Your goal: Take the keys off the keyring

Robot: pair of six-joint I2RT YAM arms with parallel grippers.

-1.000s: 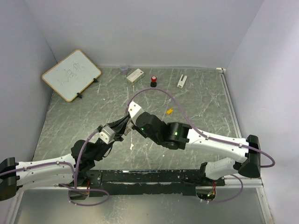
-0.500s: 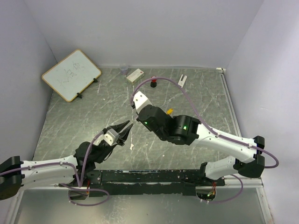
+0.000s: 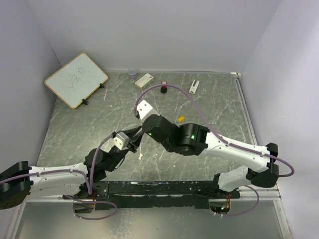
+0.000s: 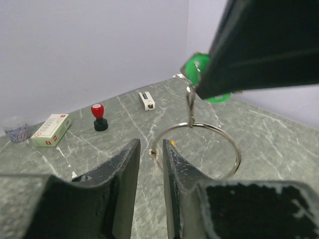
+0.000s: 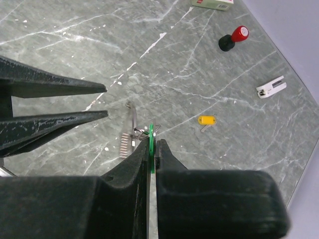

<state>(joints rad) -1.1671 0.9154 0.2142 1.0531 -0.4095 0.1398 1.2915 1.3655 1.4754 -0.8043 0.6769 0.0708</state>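
Note:
My right gripper [image 5: 152,142] is shut on the green key [image 5: 151,133], held edge-on above the table. The thin silvery keyring [image 4: 230,144] hangs from that key [image 4: 192,64]; in the right wrist view the ring [image 5: 130,119] has a small coiled bit below it. My left gripper [image 4: 151,149] is open, its jaws standing just short of the ring's near edge with a gap showing. In the top view both grippers meet at mid table, left [image 3: 133,138] and right [image 3: 140,133]. The yellow key [image 3: 181,119] lies loose on the table [image 5: 206,120].
A red-capped black knob [image 3: 163,88], a white box [image 3: 144,80], a white block [image 3: 194,86] and a small cup [image 3: 131,73] stand along the back edge. A whiteboard [image 3: 76,79] leans at the back left. Walls close in the table [image 3: 224,114].
Half a second ago the two grippers were apart. The left gripper has moved right, toward the ring, and the right gripper has come back down toward it.

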